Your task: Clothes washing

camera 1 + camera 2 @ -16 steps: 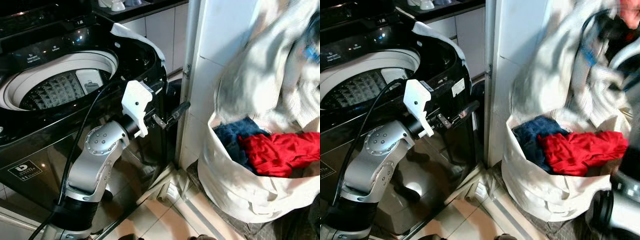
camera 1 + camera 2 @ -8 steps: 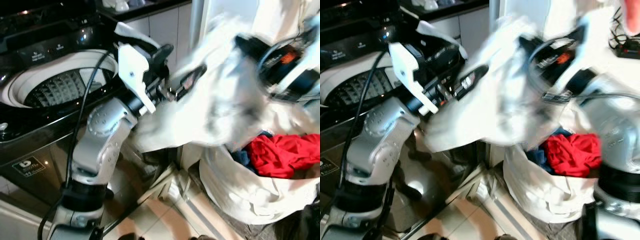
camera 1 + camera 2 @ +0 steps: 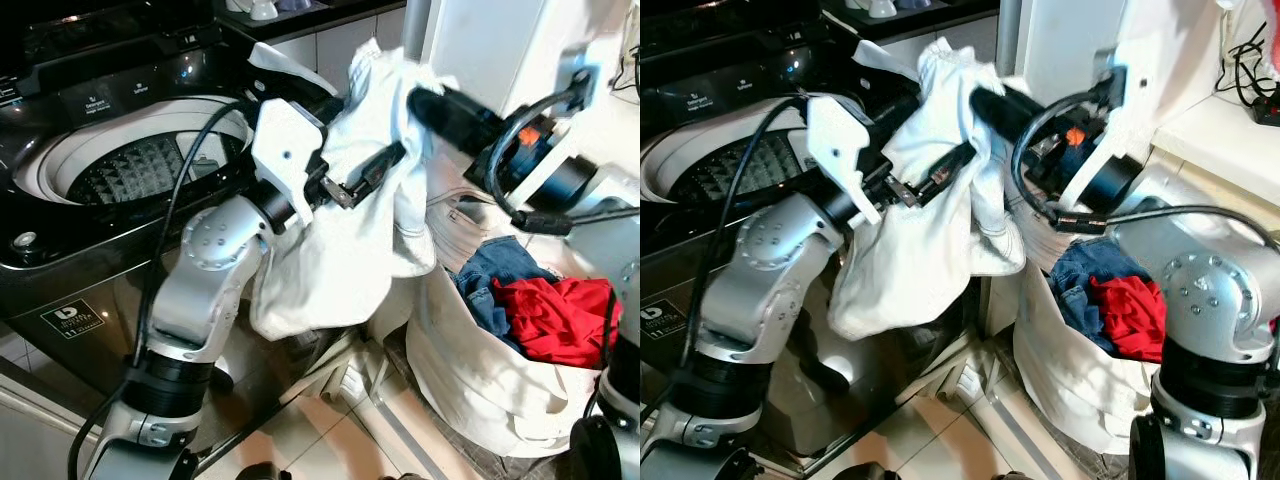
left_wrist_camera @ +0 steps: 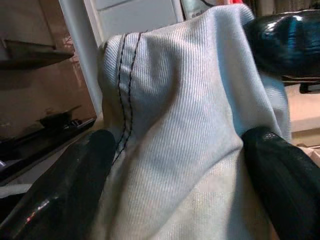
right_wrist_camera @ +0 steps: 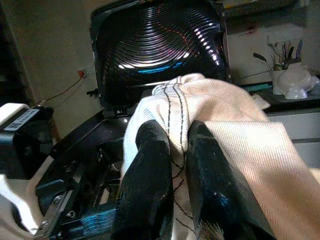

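White garment [image 3: 340, 250] hangs in mid-air between my two arms, held up at the right front corner of the washing machine [image 3: 90, 240], its lower folds drooping down the machine's dark front toward the tiled floor [image 3: 330, 440]. Nearest to me, the laundry bag [image 3: 470, 380] stands on the floor to the right of the machine, with a red garment [image 3: 550, 315] and a blue garment [image 3: 490, 275] heaped in it. Above that, my left gripper [image 3: 385, 160] reaches in from the machine side; on the left wrist view its fingers [image 4: 65, 185] stand apart with the ribbed white cloth bulging between them, touching both, so I read it as spread around the fabric and not pinched closed. My right gripper [image 3: 985, 105] comes in from the right and has the garment by its top edge; on the right wrist view its fingers [image 5: 150, 175] are pressed nearly together on a seamed fold of the cloth. Past the cloth, the machine's drum [image 3: 130, 170] lies open under the white ring, with the lid [image 5: 160, 45] standing upright behind it. Farther back, a white wall panel [image 3: 490, 45] rises beside the machine, and pale cabinet fronts [image 3: 345, 45] run under a dark tabletop [image 3: 300, 12].
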{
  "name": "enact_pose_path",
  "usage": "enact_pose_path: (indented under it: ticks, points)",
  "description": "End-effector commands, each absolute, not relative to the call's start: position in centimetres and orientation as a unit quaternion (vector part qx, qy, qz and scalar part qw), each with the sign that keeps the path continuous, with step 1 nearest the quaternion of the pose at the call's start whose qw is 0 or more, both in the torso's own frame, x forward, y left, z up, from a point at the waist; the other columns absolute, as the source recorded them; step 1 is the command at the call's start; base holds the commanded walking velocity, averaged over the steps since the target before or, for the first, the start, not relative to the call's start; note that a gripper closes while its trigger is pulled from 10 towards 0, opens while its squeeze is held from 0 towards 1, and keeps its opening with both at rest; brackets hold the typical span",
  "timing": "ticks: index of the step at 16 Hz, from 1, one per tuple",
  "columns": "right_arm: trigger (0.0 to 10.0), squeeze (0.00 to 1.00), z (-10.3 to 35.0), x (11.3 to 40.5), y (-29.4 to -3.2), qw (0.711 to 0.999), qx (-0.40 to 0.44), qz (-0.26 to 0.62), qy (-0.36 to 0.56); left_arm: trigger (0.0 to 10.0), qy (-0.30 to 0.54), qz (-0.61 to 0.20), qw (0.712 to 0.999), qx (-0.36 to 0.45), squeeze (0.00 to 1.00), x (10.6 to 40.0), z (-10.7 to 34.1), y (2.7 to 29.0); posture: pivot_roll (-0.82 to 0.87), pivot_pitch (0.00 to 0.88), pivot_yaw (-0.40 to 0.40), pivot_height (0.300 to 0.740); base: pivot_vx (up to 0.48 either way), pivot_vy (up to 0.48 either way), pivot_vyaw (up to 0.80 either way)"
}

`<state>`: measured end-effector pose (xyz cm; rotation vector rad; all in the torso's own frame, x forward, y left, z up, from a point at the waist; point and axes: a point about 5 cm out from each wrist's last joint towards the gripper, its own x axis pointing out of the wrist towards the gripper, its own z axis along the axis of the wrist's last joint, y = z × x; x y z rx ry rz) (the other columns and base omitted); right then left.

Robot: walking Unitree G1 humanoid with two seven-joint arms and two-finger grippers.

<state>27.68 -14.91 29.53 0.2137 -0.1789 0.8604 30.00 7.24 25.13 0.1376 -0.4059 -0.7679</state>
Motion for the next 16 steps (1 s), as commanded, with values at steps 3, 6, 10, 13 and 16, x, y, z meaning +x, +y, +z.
enact_pose_path:
  ticks: [3,6,10,13,16]
  points:
    - [0.0,0.00,30.75,25.71,-13.02,0.865,0.099,0.479,-0.114,4.7,-0.180,-0.377,0.907,0.058,0.00,30.04,24.60,6.65,-0.06,0.000,0.053,0.740,0.000,0.000,0.00]
    - [0.0,0.00,30.53,25.67,-13.01,0.869,0.102,0.472,-0.109,0.0,-0.182,-0.382,0.905,0.031,0.00,29.91,24.66,6.71,-0.06,0.000,0.052,0.740,0.000,0.000,0.00]
    - [0.0,0.00,30.26,25.64,-13.00,0.872,0.103,0.467,-0.103,0.0,-0.188,-0.389,0.902,0.015,0.00,29.68,24.73,6.86,-0.06,0.000,0.051,0.740,0.000,0.000,0.00]
    - [0.0,0.00,30.20,25.60,-12.94,0.872,0.102,0.467,-0.101,0.0,-0.184,-0.394,0.900,0.009,0.00,29.59,24.65,6.86,-0.06,0.000,0.053,0.740,0.000,0.000,0.00]
    - [0.0,0.00,30.06,25.58,-12.93,0.873,0.101,0.467,-0.098,0.0,-0.184,-0.389,0.903,0.011,0.00,29.73,24.64,7.03,-0.06,0.000,0.054,0.740,0.000,0.000,0.00]
